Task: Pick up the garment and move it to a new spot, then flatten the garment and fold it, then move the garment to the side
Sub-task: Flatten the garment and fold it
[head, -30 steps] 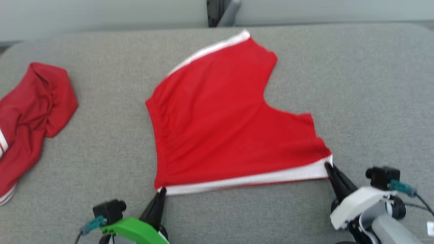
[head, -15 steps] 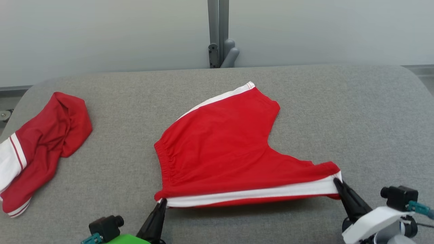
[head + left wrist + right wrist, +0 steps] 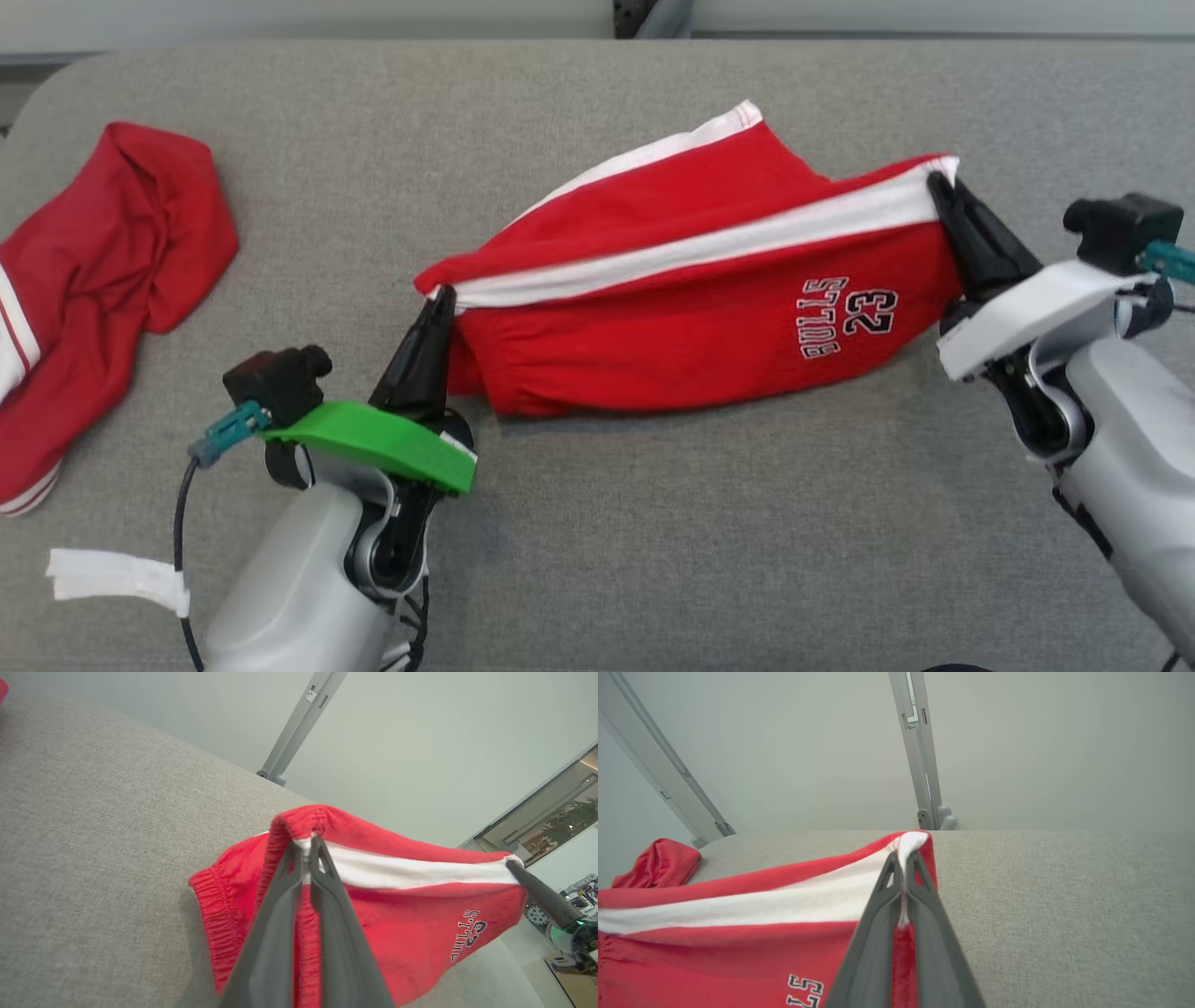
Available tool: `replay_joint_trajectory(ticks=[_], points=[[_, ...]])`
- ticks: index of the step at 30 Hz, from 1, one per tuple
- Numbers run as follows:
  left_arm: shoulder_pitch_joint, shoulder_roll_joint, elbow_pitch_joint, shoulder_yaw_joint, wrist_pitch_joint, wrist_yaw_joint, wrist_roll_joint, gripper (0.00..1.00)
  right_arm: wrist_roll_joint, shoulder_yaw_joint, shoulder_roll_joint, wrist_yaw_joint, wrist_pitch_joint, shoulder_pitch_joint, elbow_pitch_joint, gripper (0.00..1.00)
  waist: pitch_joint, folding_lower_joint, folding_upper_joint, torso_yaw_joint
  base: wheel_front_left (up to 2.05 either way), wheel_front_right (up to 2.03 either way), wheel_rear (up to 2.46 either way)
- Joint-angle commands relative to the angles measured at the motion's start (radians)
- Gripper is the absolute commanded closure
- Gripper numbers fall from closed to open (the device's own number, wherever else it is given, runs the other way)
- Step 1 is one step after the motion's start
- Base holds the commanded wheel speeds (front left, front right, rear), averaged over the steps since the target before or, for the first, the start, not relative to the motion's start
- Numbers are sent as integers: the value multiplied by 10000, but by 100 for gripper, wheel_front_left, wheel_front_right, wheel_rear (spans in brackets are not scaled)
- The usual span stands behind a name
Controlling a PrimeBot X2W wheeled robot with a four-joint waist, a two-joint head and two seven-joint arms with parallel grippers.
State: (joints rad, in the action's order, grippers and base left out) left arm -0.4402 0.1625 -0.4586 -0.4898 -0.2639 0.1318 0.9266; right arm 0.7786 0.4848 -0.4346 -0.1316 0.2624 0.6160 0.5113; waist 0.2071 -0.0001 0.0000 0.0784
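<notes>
The garment (image 3: 691, 308) is a pair of red shorts with a white side stripe and a "23" print, half lifted off the grey table (image 3: 653, 523). Its near edge is raised and carried over the far half, which still lies on the table. My left gripper (image 3: 441, 297) is shut on the waistband corner (image 3: 306, 844) at the stripe's left end. My right gripper (image 3: 935, 182) is shut on the leg-hem corner (image 3: 910, 844) at the stripe's right end. The stripe stretches taut between both grippers, and the printed side hangs down toward me.
A second red garment (image 3: 103, 280) with white stripes lies crumpled at the table's left edge, also seen in the right wrist view (image 3: 658, 863). A white strip of tape (image 3: 112, 577) hangs off my left arm. A grey post (image 3: 920, 751) stands behind the table.
Both grippers have lifted the shorts' near edge and carried it away from me over the rest, turning up the printed underside. The head camera has also tilted, shifting the whole picture.
</notes>
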Motion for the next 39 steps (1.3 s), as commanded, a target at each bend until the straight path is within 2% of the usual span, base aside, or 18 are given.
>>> replay_joint_trajectory(ticks=[1, 12, 23, 24, 25, 26, 27, 31, 39], points=[[-387, -113, -59, 113, -5, -30, -101, 100, -85, 101, -28, 18, 20, 414, 173, 100, 1323, 1, 0, 663, 0, 0, 0], [-2224, -923, -429, 647, -5, -28, -690, 100, -324, 1198, -115, 18, -78, 4031, 2136, 100, 3169, 1, 0, 1487, 0, 0, 0], [-2789, -1109, -621, 498, -5, -28, -906, 100, -346, 2257, 32, 18, -78, 5761, 3894, 100, 3729, 1, 0, 1926, 0, 0, 0], [-2817, -1111, -608, 507, -3, -28, -949, 88, -309, 2270, 76, 18, -65, 5818, 4075, 100, 3740, 1, 0, 1920, 0, 0, 0], [-2830, -1108, -607, 526, -5, -28, -1006, 59, -299, 2274, 142, 18, -64, 5857, 4298, 62, 3739, 1, 0, 1907, 0, 0, 0], [-2844, -1108, -616, 529, -3, -28, -1084, 7, -275, 2297, 218, 18, -58, 5896, 4459, 0, 3733, 1, 0, 1885, 0, 0, 0], [-2834, -1108, -630, 569, -3, -30, -1142, 0, -265, 2316, 280, 18, -38, 5921, 4584, 0, 3713, 1, 0, 1845, 0, 0, 0], [-2603, -1102, -660, 904, -3, -28, -1551, 0, -151, 2238, 302, 18, 6, 5705, 4703, 0, 3553, 1, 0, 1660, 0, 0, 0], [-1729, -1098, -475, 1858, -3, -28, -2254, 0, -34, 1204, 4, 17, 31, 4348, 3084, 0, 2971, 1, 0, 1288, 0, 0, 0]])
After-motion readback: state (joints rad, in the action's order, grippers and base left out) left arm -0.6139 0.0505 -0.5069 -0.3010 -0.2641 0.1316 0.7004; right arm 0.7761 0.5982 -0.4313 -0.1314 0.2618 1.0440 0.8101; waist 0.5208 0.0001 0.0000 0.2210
